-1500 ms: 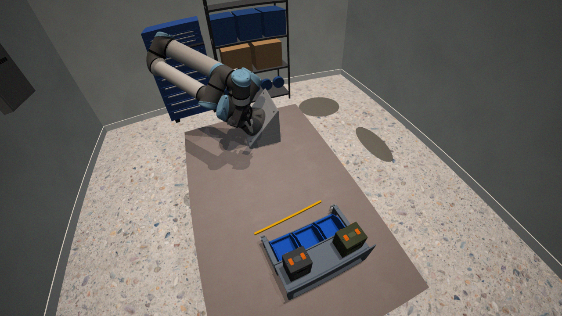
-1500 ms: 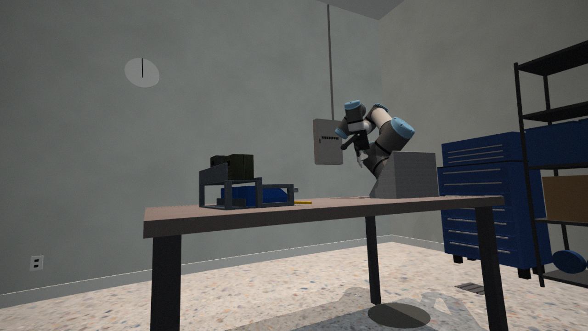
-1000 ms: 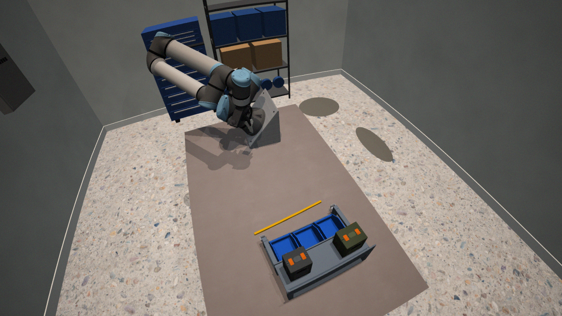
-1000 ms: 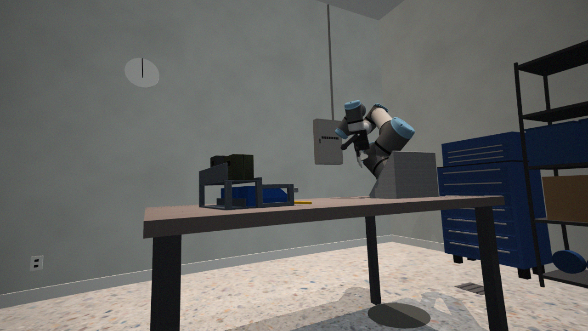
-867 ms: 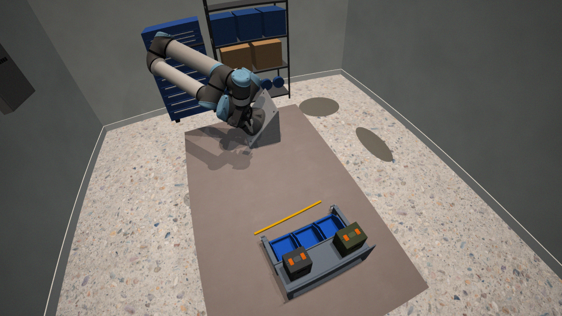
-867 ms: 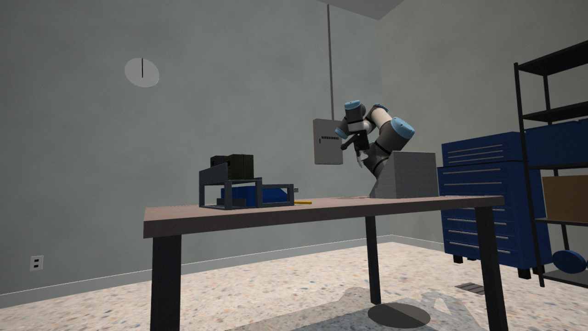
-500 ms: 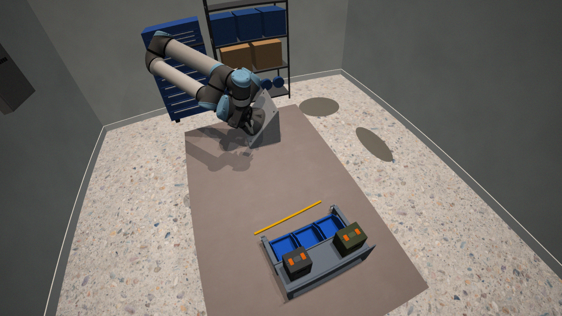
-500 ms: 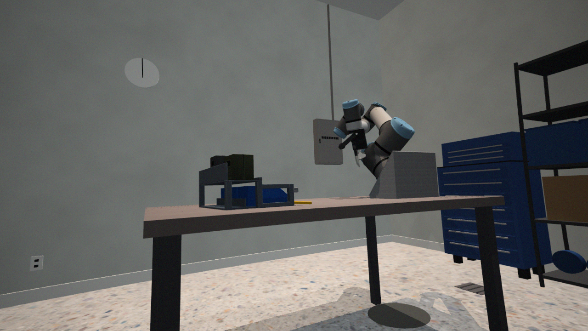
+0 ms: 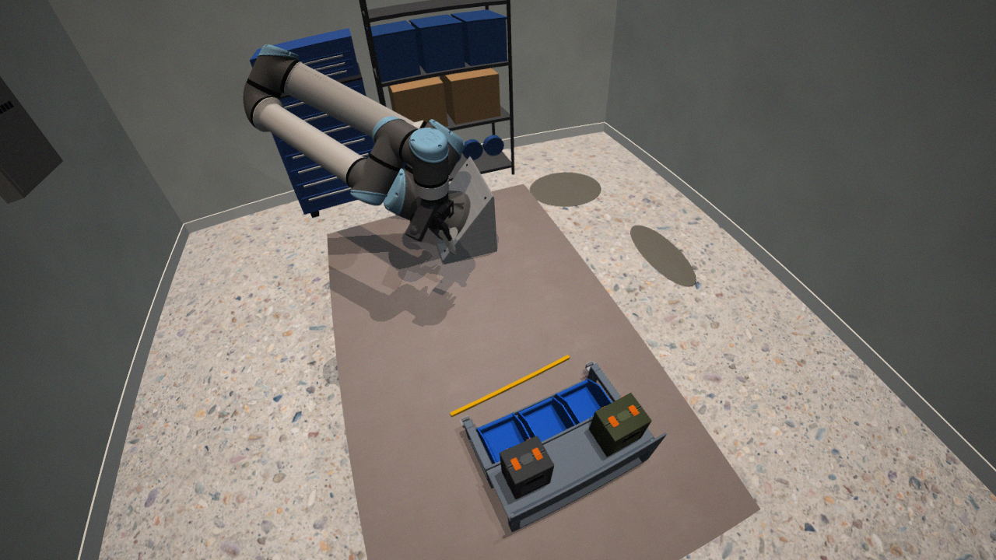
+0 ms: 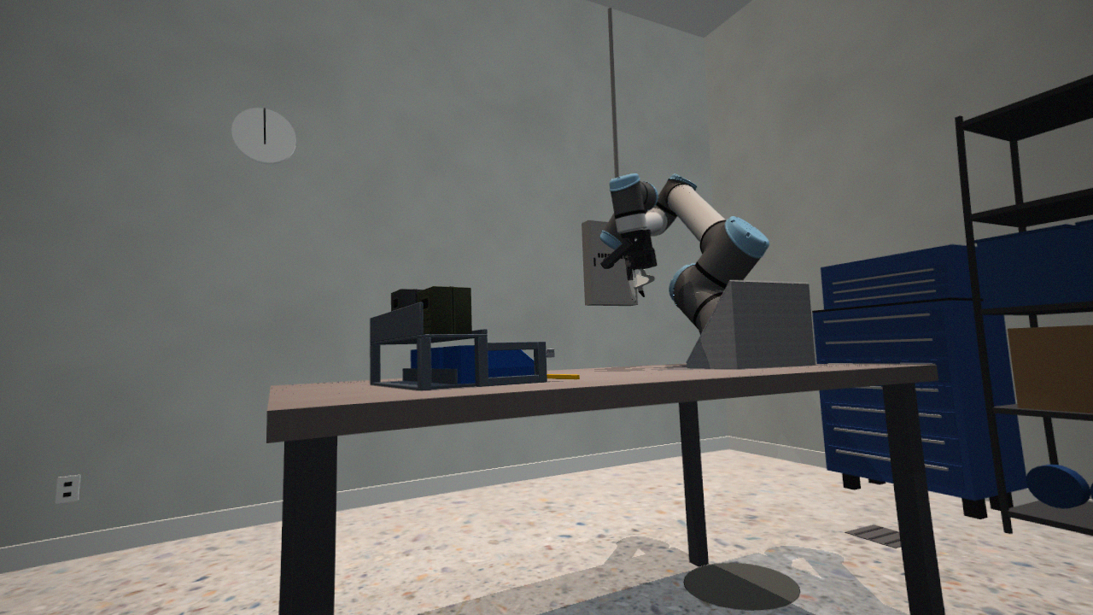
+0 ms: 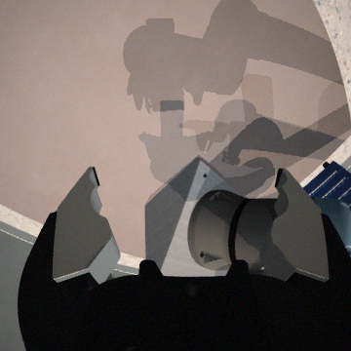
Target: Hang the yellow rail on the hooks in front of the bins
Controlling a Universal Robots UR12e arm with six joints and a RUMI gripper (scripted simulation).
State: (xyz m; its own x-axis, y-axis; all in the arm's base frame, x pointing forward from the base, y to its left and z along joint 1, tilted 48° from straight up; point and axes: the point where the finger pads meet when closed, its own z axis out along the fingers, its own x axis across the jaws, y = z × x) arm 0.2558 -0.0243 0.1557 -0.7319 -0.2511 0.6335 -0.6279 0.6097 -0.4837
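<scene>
The yellow rail (image 9: 510,386) (image 10: 563,376) lies flat on the brown table (image 9: 418,327) (image 10: 534,397), just in front of the grey rack (image 9: 577,473) (image 10: 428,336) that holds three blue bins (image 9: 543,418). The rack's front corners, where the hooks sit, show as small grey posts: the left post (image 9: 465,421) and the right post (image 9: 590,365). One hook tip also sticks out in the exterior view (image 10: 549,352). My gripper (image 9: 444,239) (image 10: 640,284) (image 11: 187,169) is open and empty. It hangs high over the far end of the table near the arm's base, well away from the rail.
A black case (image 9: 527,467) and a green case (image 9: 620,420), both with orange latches, stand on the rack's shelf behind the bins. The arm's grey wedge base (image 9: 477,222) (image 10: 752,325) stands at the table's far end. A blue drawer cabinet (image 10: 902,366) and shelving stand beyond the table.
</scene>
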